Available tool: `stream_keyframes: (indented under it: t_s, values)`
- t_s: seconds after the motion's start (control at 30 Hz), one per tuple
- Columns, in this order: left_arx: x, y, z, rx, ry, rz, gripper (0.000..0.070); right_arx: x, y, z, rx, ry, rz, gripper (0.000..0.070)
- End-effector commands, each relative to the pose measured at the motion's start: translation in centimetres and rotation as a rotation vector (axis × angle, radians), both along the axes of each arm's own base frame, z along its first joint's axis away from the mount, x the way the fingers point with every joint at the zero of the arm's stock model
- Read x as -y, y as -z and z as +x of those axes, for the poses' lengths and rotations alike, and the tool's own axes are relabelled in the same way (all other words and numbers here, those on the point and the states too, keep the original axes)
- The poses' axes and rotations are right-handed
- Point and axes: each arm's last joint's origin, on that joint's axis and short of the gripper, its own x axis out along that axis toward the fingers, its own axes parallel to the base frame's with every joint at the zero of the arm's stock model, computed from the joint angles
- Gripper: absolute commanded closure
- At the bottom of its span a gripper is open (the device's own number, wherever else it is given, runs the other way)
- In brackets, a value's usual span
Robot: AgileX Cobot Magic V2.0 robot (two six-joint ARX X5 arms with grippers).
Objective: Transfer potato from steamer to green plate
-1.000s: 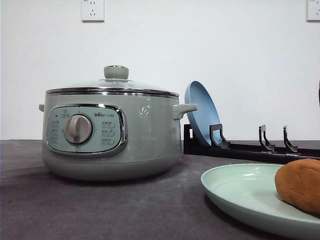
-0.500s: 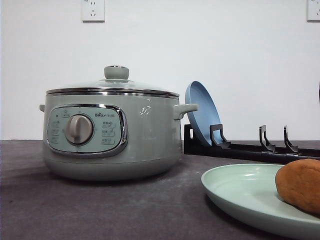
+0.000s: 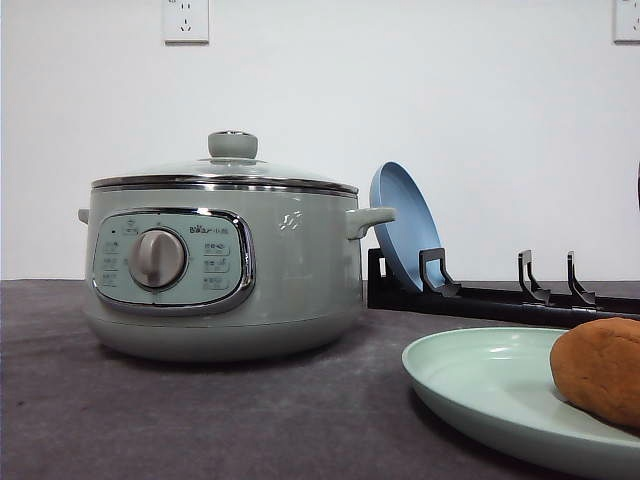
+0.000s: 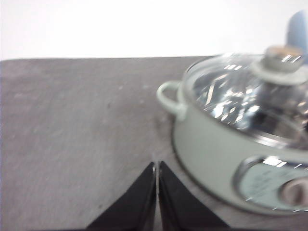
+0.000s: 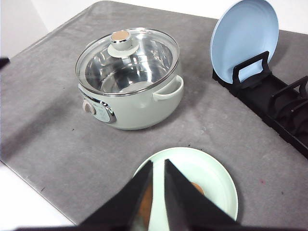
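Already the rounded orange-brown potato (image 3: 600,371) rests on the shallow pale mint-green plate (image 5: 219,179), directly beneath the right gripper (image 5: 158,169), whose fingers are slightly parted around nothing. The lidded sage-green steamer (image 5: 129,77) stands beyond it. The left gripper (image 4: 157,169), pressed together, hovers beside the steamer's handle.

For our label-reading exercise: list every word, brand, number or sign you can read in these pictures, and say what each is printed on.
"Bear": brand, roughly legible on the steamer control panel, above the dial.
Small labels around the dial: too small to read.
Faint emblem on the steamer's side: not readable.
Wall sockets: no readable text.
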Motion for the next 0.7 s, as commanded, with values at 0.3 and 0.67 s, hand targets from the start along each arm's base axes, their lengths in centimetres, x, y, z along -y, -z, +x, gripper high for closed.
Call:
stream_keyframes:
  t_s: [0.3,0.67]
  values:
    - [-0.8,6.0,0.4,0.017,-0.112,-0.048,0.0700,0.0,-0.4,-0.1,0.018,-0.006,0.010,0.0668]
    - [-0.9,7.6,0.6,0.041,-0.127,-0.048,0.0700,0.0,-0.4,-0.1,0.019,-0.006,0.011,0.0668]
